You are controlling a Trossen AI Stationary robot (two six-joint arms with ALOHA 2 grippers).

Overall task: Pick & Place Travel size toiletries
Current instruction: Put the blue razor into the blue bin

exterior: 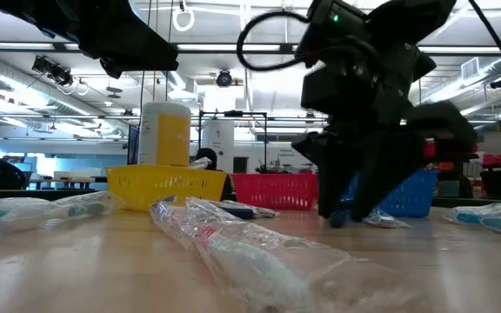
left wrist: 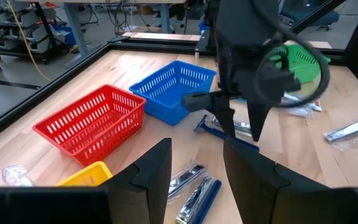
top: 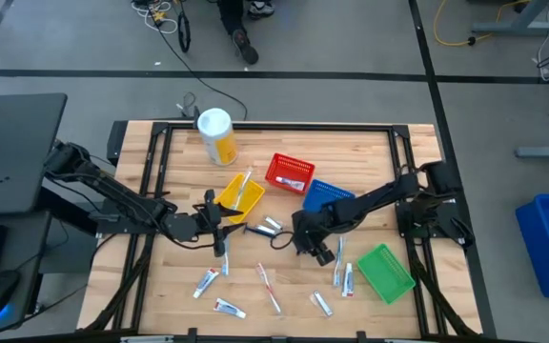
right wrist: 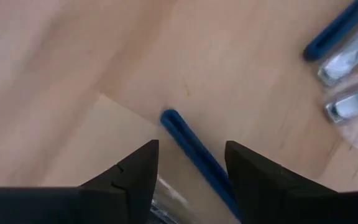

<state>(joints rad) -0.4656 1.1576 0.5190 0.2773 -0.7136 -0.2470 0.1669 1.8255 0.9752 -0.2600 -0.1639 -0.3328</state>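
Observation:
My right gripper (top: pixel 305 242) (right wrist: pixel 191 147) points down at the table in front of the blue basket (top: pixel 327 195), open. Its fingers stand on either side of a slim blue razor-like handle (right wrist: pixel 191 149) (left wrist: pixel 219 132) lying flat on the wood; I see no touch. My left gripper (top: pixel 219 232) (left wrist: pixel 197 152) hovers open by the yellow basket (top: pixel 236 197), facing wrapped shiny pieces (left wrist: pixel 190 183) on the table. More wrapped toothbrushes and tubes (top: pixel 269 286) (top: pixel 206 282) (top: pixel 348 278) lie along the near side. A toothbrush (top: pixel 244 186) lies in the yellow basket.
The red basket (top: pixel 289 171) stands between the yellow and blue ones, the green basket (top: pixel 386 272) near the right edge. A white-and-yellow canister (top: pixel 216 135) stands toward the far edge. A wrapped toothbrush (exterior: pixel 233 243) lies close to the low camera. A person's feet show beyond the far edge.

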